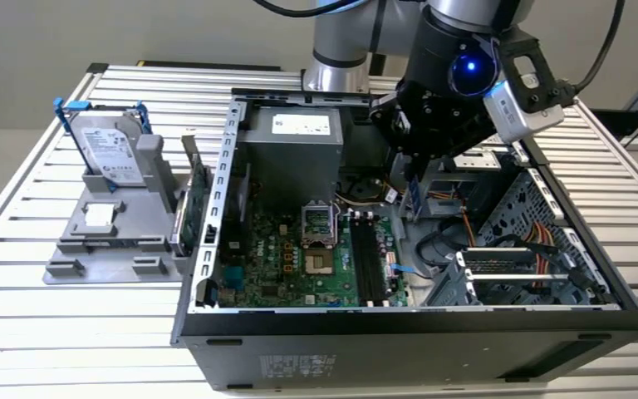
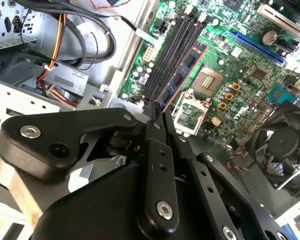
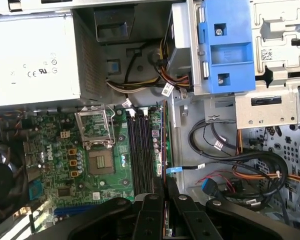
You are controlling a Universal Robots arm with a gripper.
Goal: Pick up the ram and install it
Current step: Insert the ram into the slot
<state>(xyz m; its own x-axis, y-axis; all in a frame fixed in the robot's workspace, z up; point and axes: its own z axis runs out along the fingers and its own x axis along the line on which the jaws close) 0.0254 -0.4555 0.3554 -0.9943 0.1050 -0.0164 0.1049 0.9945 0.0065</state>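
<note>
An open computer case (image 1: 408,332) lies on a slatted metal table (image 1: 31,316), its green motherboard (image 1: 296,258) facing up, with the grey power supply (image 1: 292,145) at the far end. Beside the case, on the exterior view's left, a grey holder (image 1: 109,241) carries a silver hard drive (image 1: 109,145) with blue handles. The arm reaches down into the case from above. Its gripper (image 2: 157,112) is clamped narrowly on the ram (image 2: 182,75), a thin bluish-green stick held on edge (a copper-coloured edge shows in the second wrist view). In both wrist views the ram (image 3: 164,140) hangs over the motherboard, just beside the long black memory slots (image 3: 140,147) and roughly parallel to them.
</note>
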